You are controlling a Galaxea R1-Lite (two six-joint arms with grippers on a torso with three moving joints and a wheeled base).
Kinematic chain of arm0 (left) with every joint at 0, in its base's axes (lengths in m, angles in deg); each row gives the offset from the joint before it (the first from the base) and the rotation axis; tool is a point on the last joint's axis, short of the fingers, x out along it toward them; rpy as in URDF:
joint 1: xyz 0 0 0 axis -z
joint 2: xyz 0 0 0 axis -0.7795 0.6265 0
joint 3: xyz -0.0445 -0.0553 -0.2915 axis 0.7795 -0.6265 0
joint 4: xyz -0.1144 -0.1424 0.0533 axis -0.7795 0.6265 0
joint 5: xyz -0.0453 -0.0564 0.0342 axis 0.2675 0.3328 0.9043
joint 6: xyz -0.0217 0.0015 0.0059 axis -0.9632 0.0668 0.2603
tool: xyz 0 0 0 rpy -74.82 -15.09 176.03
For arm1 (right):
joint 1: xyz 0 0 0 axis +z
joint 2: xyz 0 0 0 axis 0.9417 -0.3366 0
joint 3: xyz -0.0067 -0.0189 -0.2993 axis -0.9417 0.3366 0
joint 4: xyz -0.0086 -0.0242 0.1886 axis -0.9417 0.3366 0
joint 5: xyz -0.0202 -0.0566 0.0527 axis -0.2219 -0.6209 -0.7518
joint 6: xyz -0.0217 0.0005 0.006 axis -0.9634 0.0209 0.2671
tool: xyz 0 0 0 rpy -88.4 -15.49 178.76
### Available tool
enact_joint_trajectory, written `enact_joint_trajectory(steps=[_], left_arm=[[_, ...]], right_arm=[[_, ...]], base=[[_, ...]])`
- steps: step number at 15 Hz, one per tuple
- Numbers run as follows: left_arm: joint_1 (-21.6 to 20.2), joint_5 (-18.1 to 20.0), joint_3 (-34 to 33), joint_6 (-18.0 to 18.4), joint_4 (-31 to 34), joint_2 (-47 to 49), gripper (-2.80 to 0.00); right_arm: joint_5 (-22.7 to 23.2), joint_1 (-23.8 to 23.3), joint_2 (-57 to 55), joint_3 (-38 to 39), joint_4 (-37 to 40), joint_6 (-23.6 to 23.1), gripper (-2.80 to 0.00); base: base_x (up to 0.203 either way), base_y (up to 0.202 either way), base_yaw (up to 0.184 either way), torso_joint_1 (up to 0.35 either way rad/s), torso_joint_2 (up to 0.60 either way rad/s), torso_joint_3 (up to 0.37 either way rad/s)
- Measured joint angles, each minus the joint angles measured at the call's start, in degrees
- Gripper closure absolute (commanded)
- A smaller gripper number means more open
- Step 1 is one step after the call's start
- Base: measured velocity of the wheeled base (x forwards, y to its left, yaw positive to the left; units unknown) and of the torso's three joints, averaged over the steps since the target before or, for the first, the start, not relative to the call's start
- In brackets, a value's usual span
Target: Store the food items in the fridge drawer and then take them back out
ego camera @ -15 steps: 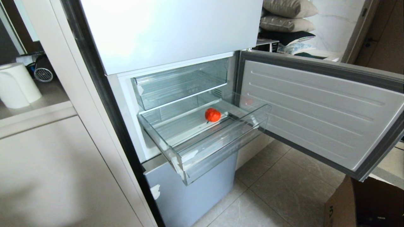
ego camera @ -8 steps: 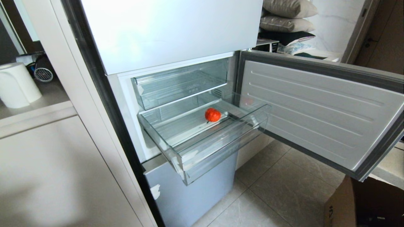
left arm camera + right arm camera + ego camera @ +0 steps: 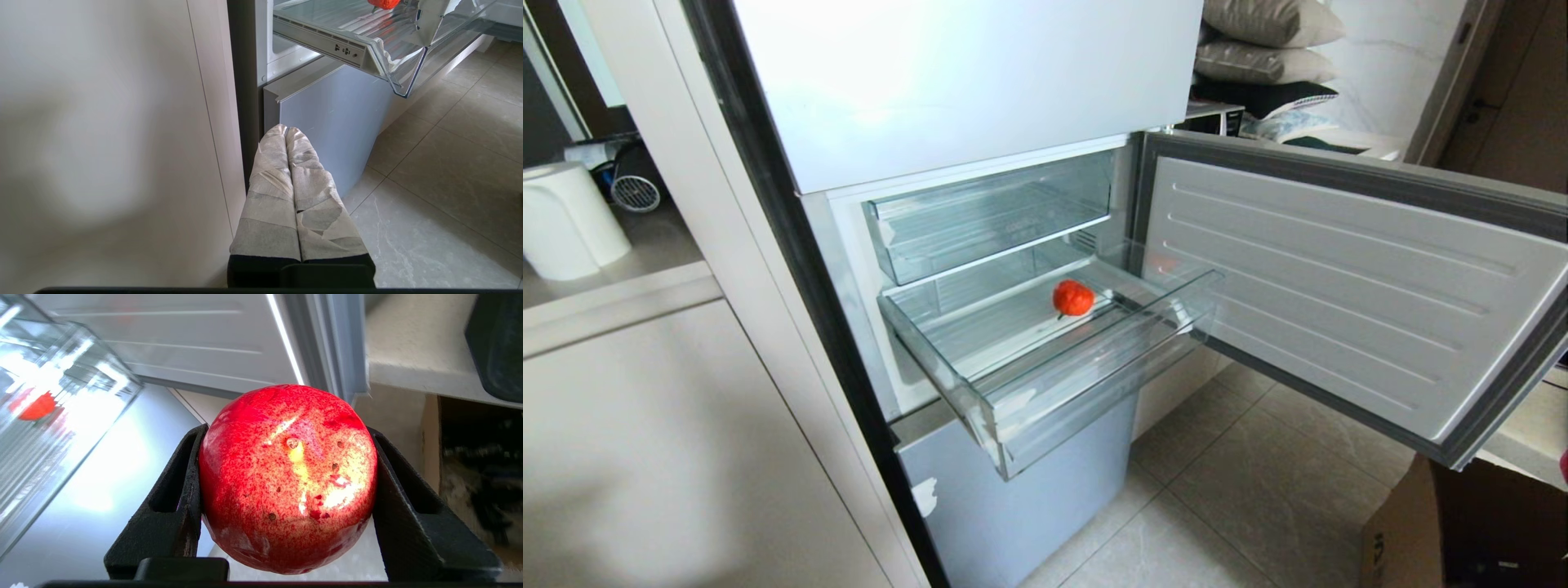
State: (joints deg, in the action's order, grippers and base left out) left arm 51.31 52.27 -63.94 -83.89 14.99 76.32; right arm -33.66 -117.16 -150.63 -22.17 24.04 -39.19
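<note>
1. Left gripper hangs low by the fridge's bottom panel, fingers pressed together, holding nothing;
2. small red tomato sits in the pulled-out fridge drawer;
3. right gripper squeezes a big red speckled fruit near the open door.
</note>
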Motion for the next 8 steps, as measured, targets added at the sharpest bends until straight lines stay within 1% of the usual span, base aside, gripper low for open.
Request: enact_joint_trajectory(steps=[2,3,8], left_arm=[[0.0,0.0,0.0,0.0,0.0,0.0,0.00],[0.0,0.0,0.0,0.0,0.0,0.0,0.00],[0.0,0.0,0.0,0.0,0.0,0.0,0.00]], right_arm=[[0.1,0.5,2.4,0.8,0.0,0.0,0.00],[0.1,0.5,3.0,0.9,0.0,0.0,0.00],[0.7,0.6,4.3,0.7,0.4,0.0,0.00]], base=[[0.000,0.000,0.000,0.000,0.00,0.000],[-0.005,0.004,0.108,-0.006,0.00,-0.001],[0.001,-0.008,0.174,0.000,0.00,0.002]])
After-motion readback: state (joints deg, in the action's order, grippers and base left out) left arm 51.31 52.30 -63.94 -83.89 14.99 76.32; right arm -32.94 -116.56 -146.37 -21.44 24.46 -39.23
